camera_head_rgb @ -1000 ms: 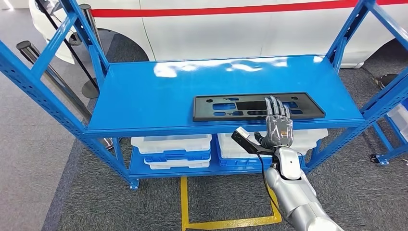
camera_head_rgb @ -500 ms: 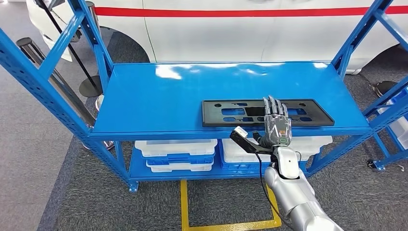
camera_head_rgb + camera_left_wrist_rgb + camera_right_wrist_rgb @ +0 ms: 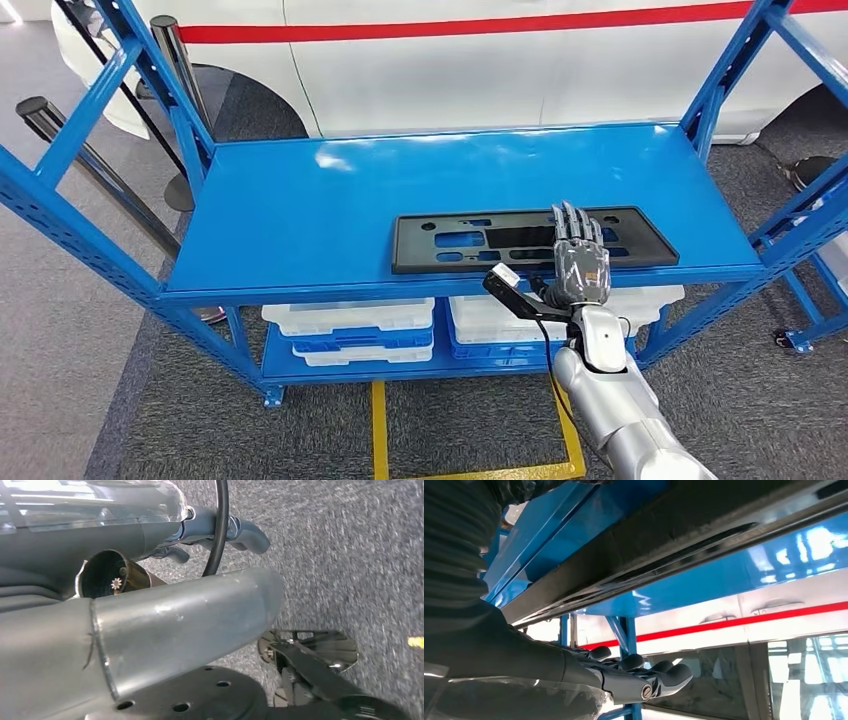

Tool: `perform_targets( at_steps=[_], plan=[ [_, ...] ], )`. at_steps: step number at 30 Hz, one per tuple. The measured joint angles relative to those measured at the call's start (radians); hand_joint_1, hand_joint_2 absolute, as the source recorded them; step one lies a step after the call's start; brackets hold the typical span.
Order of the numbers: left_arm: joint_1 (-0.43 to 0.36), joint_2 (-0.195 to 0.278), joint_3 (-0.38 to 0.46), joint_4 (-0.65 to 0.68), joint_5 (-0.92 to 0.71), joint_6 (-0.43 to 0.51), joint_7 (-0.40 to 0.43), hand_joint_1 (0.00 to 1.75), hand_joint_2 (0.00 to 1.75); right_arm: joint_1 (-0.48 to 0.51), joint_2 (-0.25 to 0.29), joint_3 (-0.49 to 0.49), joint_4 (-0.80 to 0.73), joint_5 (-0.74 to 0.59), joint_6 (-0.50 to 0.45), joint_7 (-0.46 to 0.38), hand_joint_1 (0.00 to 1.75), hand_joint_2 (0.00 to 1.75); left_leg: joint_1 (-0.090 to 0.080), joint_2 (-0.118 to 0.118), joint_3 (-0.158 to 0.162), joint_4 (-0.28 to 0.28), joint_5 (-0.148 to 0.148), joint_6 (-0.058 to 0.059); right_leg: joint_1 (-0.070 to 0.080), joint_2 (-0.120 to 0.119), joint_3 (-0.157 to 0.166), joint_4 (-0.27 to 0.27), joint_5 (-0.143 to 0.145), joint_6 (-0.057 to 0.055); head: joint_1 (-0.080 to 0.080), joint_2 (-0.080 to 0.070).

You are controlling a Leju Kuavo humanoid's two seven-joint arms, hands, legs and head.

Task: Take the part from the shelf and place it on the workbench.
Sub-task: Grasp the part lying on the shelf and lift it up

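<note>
A flat black part (image 3: 534, 240) with cut-out slots lay along the front edge of the blue shelf (image 3: 300, 210). The right hand (image 3: 578, 258) was held up at its right half, fingers (image 3: 573, 222) stretched out and released, grasping nothing. White bins (image 3: 350, 318) sat on the lower shelf level. A white vehicle (image 3: 500, 60) with a red stripe stood behind.

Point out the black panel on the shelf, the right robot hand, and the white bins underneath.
black panel (image 3: 450, 241), head view, left half.
right robot hand (image 3: 579, 262), head view, back of the hand.
white bins (image 3: 345, 318), head view, left stack's top rim.
</note>
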Motion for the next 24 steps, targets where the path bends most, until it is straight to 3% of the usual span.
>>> perform_targets(
  at_steps=[1,2,4,6,10,24],
  plan=[
    [0.001,0.000,0.000,0.000,0.000,0.000,0.000,0.00,0.00,0.001,0.000,0.000,0.000,0.000,0.000,0.000,0.00,1.75,0.000,0.000,-0.018,0.020,0.010,0.001,0.002,0.000,0.004,0.000,-0.004,-0.001,0.000,0.000],
    [0.002,0.000,0.000,0.000,0.000,0.000,0.000,0.00,0.00,0.002,0.000,0.000,0.000,0.000,0.000,0.000,0.00,1.75,-0.001,0.000,-0.015,-0.001,0.039,0.004,0.004,0.001,0.010,0.000,-0.008,-0.001,0.000,0.000],
    [0.003,0.001,0.000,0.000,-0.001,0.000,-0.008,0.00,0.00,0.002,0.000,0.000,0.000,-0.002,0.001,-0.001,0.00,1.75,-0.005,0.000,0.032,-0.124,0.121,0.018,0.006,0.003,0.025,0.000,-0.017,0.001,0.000,0.000],
    [0.002,0.003,0.000,0.000,-0.004,-0.001,-0.021,0.00,0.00,0.002,0.000,0.000,0.000,-0.005,0.001,-0.002,0.00,1.75,-0.012,0.000,0.078,-0.229,0.160,0.032,0.009,0.004,0.031,0.002,-0.025,0.007,0.000,0.000],
    [0.000,0.005,0.000,0.000,-0.007,-0.009,-0.035,0.00,0.00,0.004,-0.002,0.000,0.000,-0.011,0.003,-0.010,0.00,1.75,-0.014,-0.002,0.093,-0.265,0.157,0.025,0.012,0.002,0.030,0.001,-0.029,0.012,0.001,0.000],
    [0.002,0.007,0.000,0.000,-0.009,-0.018,-0.046,0.00,0.00,0.005,-0.002,0.001,0.000,-0.009,0.038,-0.044,0.00,1.75,-0.016,-0.003,0.094,-0.265,0.154,0.035,0.011,0.001,0.037,-0.014,-0.025,0.022,0.001,0.000]
  ],
)
